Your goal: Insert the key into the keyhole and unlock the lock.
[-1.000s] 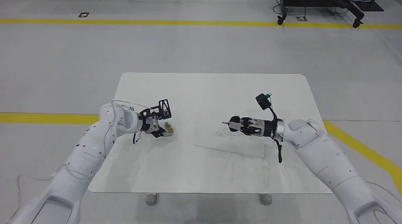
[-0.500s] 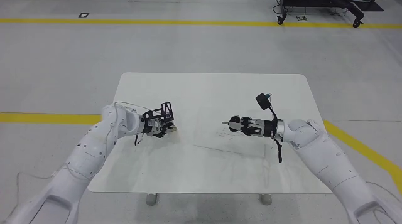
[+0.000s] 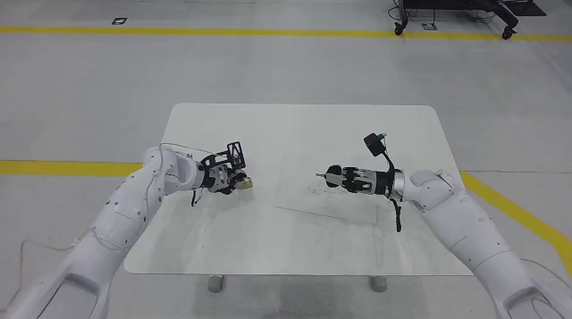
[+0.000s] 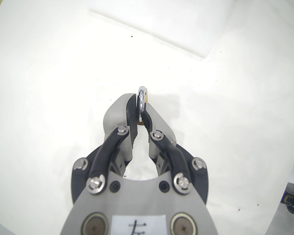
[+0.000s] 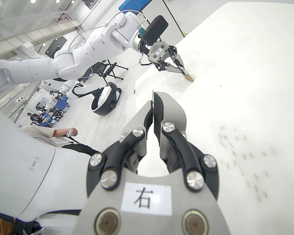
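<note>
Since a second ago the left gripper [image 3: 238,180] has edged a little toward the middle of the white table [image 3: 304,122], carrying the lock [image 3: 245,182] with it. The right gripper [image 3: 322,176] has kept its place.

Top view: the two grippers face each other across the table, well apart. The left one is over the left half, clamped on the brass lock. The right one is over the right half, with the key [image 3: 318,175] poking out of its tips toward the lock. Faint scuff marks [image 3: 315,189] lie on the tabletop between them, close to the right gripper.

Left wrist view: the jaws are pinched narrow on the lock's silver shackle, whose loop sticks out past the tips. The black pads cover the rest of it, and just a sliver of the brass body shows behind. A thin flat sheet [image 4: 161,13] lies farther out on the table, its corner apart from the lock.

Right wrist view: the jaws are pressed together on the key, which shows as a thin metal edge between the pads that hide most of it. Beyond, the left gripper holds the lock with its brass end down at the tabletop; whether it touches I cannot tell. Scuff marks dot the table beside the right gripper.
</note>
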Controlling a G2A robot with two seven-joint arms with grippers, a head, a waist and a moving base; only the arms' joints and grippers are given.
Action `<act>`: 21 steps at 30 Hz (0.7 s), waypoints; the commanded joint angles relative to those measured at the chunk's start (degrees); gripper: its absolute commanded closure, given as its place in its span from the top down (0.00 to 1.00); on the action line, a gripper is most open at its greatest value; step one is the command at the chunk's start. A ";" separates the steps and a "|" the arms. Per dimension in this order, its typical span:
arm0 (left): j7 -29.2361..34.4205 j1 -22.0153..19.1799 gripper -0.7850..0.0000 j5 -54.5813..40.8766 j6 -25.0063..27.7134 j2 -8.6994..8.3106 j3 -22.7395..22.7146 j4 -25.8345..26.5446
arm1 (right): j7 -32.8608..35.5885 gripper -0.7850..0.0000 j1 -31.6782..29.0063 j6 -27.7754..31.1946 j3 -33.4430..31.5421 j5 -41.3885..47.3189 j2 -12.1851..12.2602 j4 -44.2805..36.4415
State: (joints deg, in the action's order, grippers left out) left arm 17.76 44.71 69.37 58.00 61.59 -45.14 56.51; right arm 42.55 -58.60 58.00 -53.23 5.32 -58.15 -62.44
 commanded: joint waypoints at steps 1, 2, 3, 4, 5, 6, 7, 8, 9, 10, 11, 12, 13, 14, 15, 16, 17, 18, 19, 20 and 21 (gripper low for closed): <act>0.81 -0.19 0.00 -0.69 0.00 0.07 0.55 -0.07 | 0.00 0.00 0.00 0.00 0.00 0.00 0.00 0.00; 1.17 -0.35 0.00 -0.95 0.00 0.10 0.76 -0.12 | 0.00 0.00 0.00 0.00 0.00 0.00 0.00 0.00; 1.26 -0.47 0.00 -1.36 0.00 0.12 0.89 -0.19 | 0.00 0.00 0.00 0.00 0.00 0.00 0.00 0.00; 1.27 -0.55 0.00 -1.67 0.00 0.12 1.00 -0.27 | 0.00 0.00 0.00 0.00 0.00 0.00 0.00 0.00; 1.13 -0.63 0.00 -1.94 0.00 0.10 1.06 -0.32 | 0.00 0.00 0.00 0.00 0.00 0.00 0.00 0.00; 0.96 -0.67 0.00 -2.15 0.00 0.07 1.12 -0.39 | 0.00 0.00 0.00 0.00 0.00 0.00 0.00 0.00; 0.78 -0.72 0.00 -2.26 0.00 0.02 1.19 -0.40 | 0.00 0.00 0.00 0.00 0.00 0.00 0.00 0.00; 0.67 -0.74 0.04 -2.34 0.00 -0.02 1.28 -0.46 | 0.00 0.00 0.00 0.00 0.00 0.00 0.00 0.00; 0.54 -0.74 0.17 -2.71 0.00 -0.05 1.33 -0.69 | 0.00 0.00 0.00 0.00 0.00 0.00 0.00 0.00; 0.42 -0.76 0.18 -3.15 0.00 -0.07 1.44 -0.82 | 0.00 0.00 0.00 0.00 0.00 0.00 0.00 0.00; 0.38 -0.85 0.18 -3.46 0.00 -0.09 1.58 -0.92 | 0.00 0.00 0.00 0.00 0.00 0.00 0.00 0.00; 0.31 -0.93 0.18 -3.72 0.00 -0.12 1.74 -0.98 | 0.00 0.00 0.00 0.00 0.00 0.00 0.00 0.00; 0.32 -1.03 0.18 -3.86 0.00 -0.15 1.91 -1.09 | 0.00 0.00 0.00 0.00 0.00 0.00 0.00 0.00; 0.33 -1.14 0.18 -4.02 0.00 -0.18 2.09 -1.19 | 0.00 0.00 0.00 0.00 0.00 0.00 0.00 0.00; 0.31 -1.24 0.20 -4.15 0.00 -0.21 2.26 -1.25 | 0.00 0.00 0.00 0.00 0.00 0.00 0.00 0.00; 0.31 -1.35 0.20 -4.22 0.00 -0.23 2.46 -1.27 | 0.00 0.00 0.00 0.00 0.00 0.00 0.00 0.00; 0.27 -1.44 0.20 -4.31 0.00 -0.25 2.65 -1.29 | 0.00 0.00 0.00 0.00 0.00 0.00 0.00 0.00; 0.21 -1.51 0.20 -4.39 0.00 -0.25 2.90 -1.21 | 0.00 0.00 0.00 0.00 0.00 0.00 0.00 0.00; 0.33 -1.62 0.19 -4.39 0.00 -0.25 3.20 -1.15 | 0.00 0.00 0.00 0.00 0.00 0.00 0.00 0.00; 0.44 -1.73 0.18 -4.40 0.00 -0.23 3.52 -1.09 | 0.00 0.00 0.00 0.00 0.00 0.00 0.00 0.00; 0.57 -1.87 0.17 -4.44 0.00 -0.20 3.83 -1.03 | 0.00 0.00 0.00 0.00 0.00 0.00 0.00 0.00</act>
State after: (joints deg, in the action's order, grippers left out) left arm 18.18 42.98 64.97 58.00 61.35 -41.66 55.41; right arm 42.55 -58.60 58.00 -53.23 5.32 -58.15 -62.44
